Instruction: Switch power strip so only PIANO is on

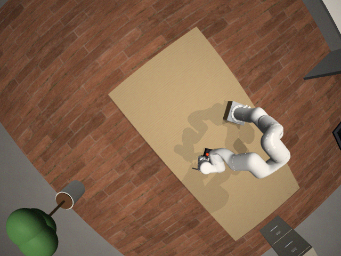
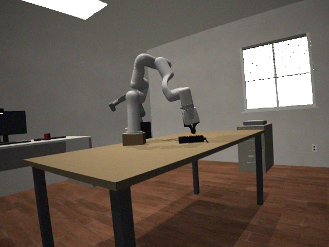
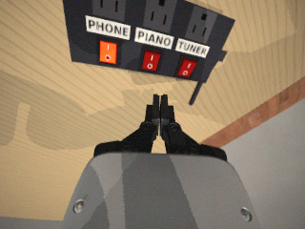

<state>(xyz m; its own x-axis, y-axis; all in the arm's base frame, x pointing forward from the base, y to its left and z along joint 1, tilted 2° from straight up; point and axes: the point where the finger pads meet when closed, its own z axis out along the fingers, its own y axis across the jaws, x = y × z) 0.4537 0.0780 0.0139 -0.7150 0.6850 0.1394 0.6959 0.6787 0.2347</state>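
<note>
A black power strip (image 3: 143, 35) lies flat on the wooden table, label side up. It has three switches marked PHONE, PIANO and TUNER. The PHONE switch (image 3: 108, 52) glows bright orange-red. The PIANO switch (image 3: 152, 61) and the TUNER switch (image 3: 187, 68) are darker red. My gripper (image 3: 159, 103) is shut and empty. Its fingertips hang just above the table, short of the strip's near edge, below the PIANO switch. The strip also shows in the side view (image 2: 192, 139) with the gripper (image 2: 193, 130) right above it, and from overhead (image 1: 206, 153), mostly hidden by the arm.
The strip's short cable stub (image 3: 196, 91) sticks out toward the table's edge on the right. The arm's base (image 2: 133, 138) stands on a block further back on the table. A grey cabinet (image 2: 253, 147) stands beyond the table.
</note>
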